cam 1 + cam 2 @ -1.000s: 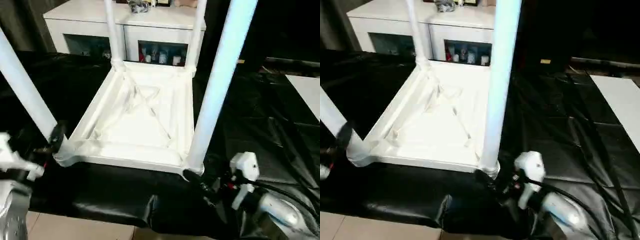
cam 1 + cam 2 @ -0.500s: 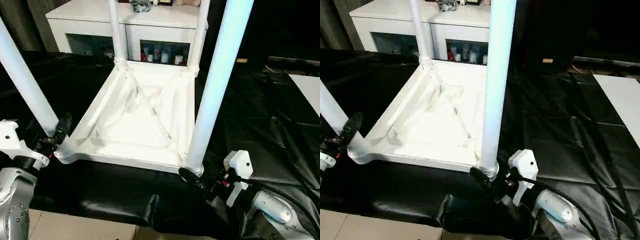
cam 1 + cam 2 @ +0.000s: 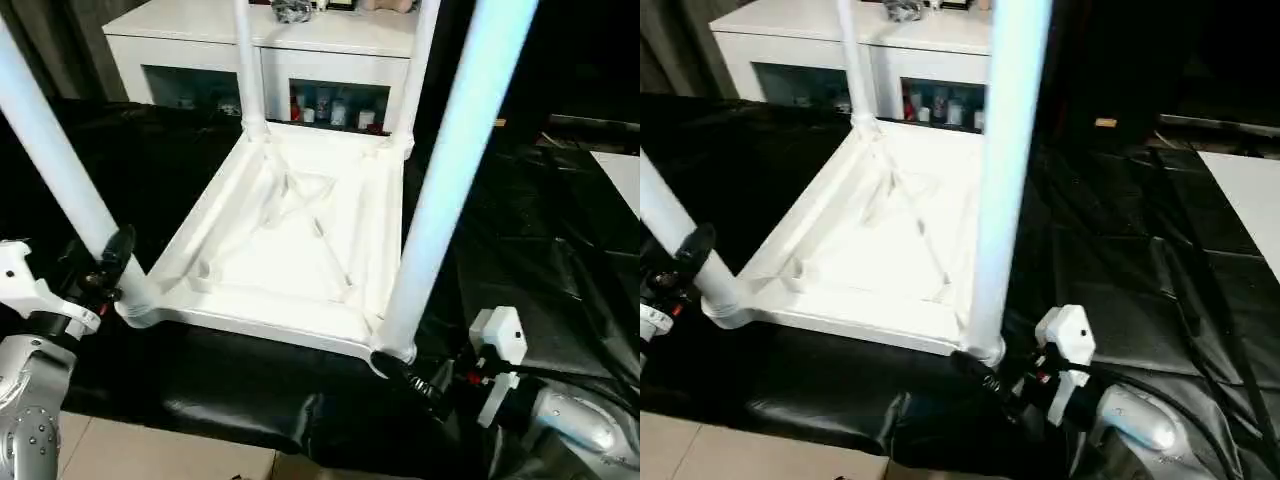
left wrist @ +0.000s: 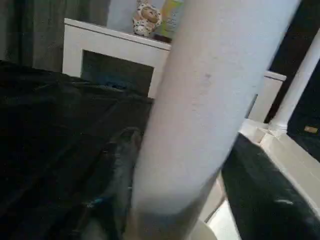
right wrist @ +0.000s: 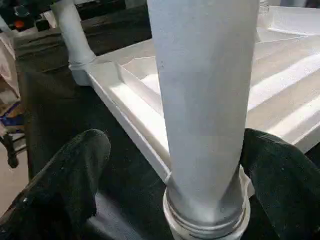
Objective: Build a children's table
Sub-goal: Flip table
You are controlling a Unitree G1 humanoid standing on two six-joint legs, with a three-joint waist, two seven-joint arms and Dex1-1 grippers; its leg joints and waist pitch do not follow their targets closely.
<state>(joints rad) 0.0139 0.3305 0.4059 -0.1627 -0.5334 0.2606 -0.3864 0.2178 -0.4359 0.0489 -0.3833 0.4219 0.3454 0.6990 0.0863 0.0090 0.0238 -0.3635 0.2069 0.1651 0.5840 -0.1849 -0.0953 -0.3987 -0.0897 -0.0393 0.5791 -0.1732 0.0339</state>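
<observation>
The white children's table lies upside down on the black cover, ribbed underside facing up. All four legs stand in their corner sockets. My left gripper is at the foot of the near-left leg. In the left wrist view its fingers lie against both sides of that leg with no gap. My right gripper sits open around the foot of the near-right leg. In the right wrist view a clear gap shows between one finger and the leg.
A white cabinet with glass doors stands just behind the table's far edge, small items on top. Crinkled black cover spreads to the right, with a white panel at its far right. Bare floor lies in front.
The left gripper's fingers have closed in around the foot of the near-left leg. The right gripper stays open at the near-right leg. The head camera has shifted slightly.
</observation>
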